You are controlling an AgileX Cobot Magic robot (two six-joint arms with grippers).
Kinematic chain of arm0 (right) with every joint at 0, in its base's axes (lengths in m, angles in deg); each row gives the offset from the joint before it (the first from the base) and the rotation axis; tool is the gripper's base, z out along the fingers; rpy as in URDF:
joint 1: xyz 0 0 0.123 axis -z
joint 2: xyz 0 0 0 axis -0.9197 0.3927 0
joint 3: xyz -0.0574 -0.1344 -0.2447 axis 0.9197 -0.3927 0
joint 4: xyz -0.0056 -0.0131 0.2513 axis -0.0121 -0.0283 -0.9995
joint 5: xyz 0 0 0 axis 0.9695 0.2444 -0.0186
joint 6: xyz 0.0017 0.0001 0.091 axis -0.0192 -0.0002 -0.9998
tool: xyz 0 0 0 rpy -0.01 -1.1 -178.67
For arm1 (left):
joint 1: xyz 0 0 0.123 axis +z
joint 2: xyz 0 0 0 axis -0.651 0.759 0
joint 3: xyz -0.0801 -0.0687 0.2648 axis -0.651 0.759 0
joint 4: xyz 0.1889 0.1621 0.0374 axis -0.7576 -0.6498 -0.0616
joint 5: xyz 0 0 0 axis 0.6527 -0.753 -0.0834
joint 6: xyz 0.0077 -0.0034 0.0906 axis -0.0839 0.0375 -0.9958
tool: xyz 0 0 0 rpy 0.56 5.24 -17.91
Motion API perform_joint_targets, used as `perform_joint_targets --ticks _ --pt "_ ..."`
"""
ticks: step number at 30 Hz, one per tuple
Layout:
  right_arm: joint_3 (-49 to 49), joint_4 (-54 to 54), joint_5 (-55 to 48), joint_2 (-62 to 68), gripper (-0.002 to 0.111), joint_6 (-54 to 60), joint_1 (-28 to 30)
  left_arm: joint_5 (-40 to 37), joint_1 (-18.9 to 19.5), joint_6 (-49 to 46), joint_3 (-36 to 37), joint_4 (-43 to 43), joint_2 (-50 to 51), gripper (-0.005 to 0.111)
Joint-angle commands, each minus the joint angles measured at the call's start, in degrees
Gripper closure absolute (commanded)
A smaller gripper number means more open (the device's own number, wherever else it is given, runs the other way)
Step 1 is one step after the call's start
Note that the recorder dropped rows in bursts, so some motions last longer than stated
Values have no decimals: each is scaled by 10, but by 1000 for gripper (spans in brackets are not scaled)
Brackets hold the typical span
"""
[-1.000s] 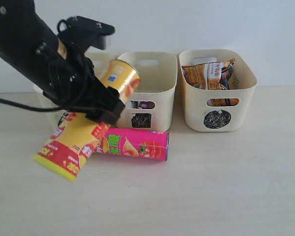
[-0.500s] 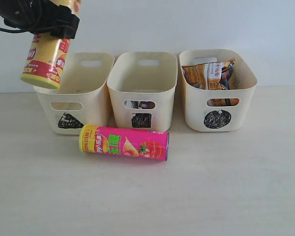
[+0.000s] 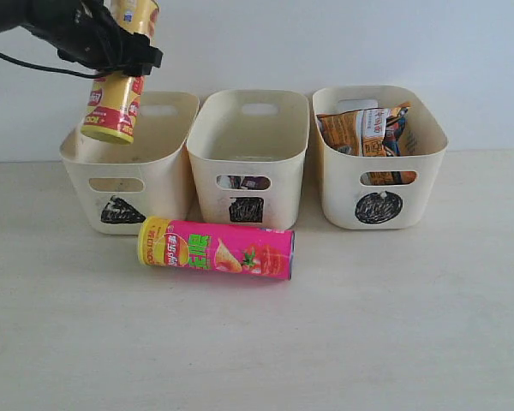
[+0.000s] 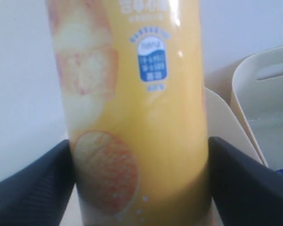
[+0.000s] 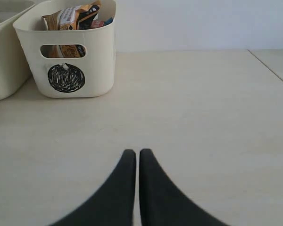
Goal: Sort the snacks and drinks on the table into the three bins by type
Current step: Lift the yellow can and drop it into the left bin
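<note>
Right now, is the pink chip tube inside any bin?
No, the pink chip tube lies on its side on the table, in front of the triangle bin and the square bin.

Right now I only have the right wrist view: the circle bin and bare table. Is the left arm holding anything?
Observer: Yes. The left tool is shut on the yellow chip tube. It is held nearly upright in the air, with its lower end just above the rim of the triangle bin.
Operator: Anything lying on the table unsorted?
Observer: One pink chip tube lies on its side on the table, in front of the triangle and square bins.
Operator: What's in the square bin?
Observer: Through the handle cutout of the square bin a dark item shows. I can't tell what it is.
</note>
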Motion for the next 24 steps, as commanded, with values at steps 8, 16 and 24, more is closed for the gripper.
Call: perform_joint_targets --ticks 8,16,24 --pt "-2 0 5 -3 108 0 -2 -65 4 -3 -87 6 92 103" --pt "-2 -2 2 -3 108 0 -2 -104 4 -3 -87 6 94 18" --pt "-2 -2 2 -3 108 0 -2 -166 2 -44 -91 4 41 49"
